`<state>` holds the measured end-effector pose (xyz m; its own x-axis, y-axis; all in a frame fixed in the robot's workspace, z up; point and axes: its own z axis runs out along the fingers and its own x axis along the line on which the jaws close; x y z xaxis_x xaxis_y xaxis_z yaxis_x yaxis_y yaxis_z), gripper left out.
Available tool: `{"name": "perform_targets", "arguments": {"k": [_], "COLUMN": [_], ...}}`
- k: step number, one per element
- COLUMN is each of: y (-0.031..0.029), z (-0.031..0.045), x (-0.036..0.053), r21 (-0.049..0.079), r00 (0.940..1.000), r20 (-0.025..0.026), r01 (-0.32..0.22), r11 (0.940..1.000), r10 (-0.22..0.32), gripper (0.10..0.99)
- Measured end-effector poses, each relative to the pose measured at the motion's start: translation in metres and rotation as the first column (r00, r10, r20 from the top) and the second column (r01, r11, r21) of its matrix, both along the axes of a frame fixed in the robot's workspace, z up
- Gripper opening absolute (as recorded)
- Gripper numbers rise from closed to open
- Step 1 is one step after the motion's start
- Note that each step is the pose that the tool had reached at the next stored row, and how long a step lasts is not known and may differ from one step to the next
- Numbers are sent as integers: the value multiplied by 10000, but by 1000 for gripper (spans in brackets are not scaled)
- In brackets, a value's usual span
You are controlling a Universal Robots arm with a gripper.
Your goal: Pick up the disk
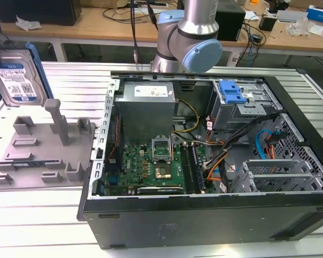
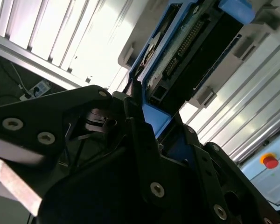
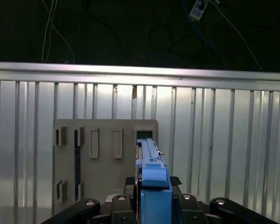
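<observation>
Disk [image 1: 16, 75] hangs upright in the air at about ten o'clock in the exterior view, label facing the camera, above the grey fixture [image 1: 43, 145] on the ribbed metal table [image 1: 37, 215]; the open computer case [image 1: 204, 161] lies well apart, toward three o'clock. In both wrist views the gripper [image 3: 151, 205] has its black fingers [image 2: 140, 140] clamped on the disk's blue side rails [image 2: 154, 116]; the fixture sits beneath, not touching the disk.

A ribbed metal table [image 1: 70, 215] spans the foreground, bright under overhead light. Behind it, wooden workbenches [image 1: 97, 29] stand cluttered with cables [image 1: 134, 21] and boxes [image 1: 320, 13]; the floor [image 3: 130, 28] beyond looks dark.
</observation>
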<state>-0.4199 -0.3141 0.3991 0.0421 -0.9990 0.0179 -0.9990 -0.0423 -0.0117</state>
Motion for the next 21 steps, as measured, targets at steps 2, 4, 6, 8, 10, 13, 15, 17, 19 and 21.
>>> {"name": "perform_targets", "arguments": {"k": [2,4,6,8,10,13,15,17,19,21], "y": [0,1,2,2,3,4,4,4,4,4], "z": [131,231,331,424,575,718,842,860,864,869], "x": [0,0,0,0,0,0,0,0,0,0], "r21": [-1,-1,0,0,-1,0,0,0,-1,-1], "r00": [10000,10000,10000,10000,10000,10000,10000,10000,10000,10000], "r20": [7,10,16,22,33,46,53,56,54,54], "r01": [0,0,0,0,0,0,0,0,0,0], "r11": [10000,10000,10000,10000,10000,10000,10000,10000,10000,10000], "r10": [0,0,0,0,0,0,0,0,0,0], "gripper": [369,369,369,369,369,369,369,369,369,369]}}
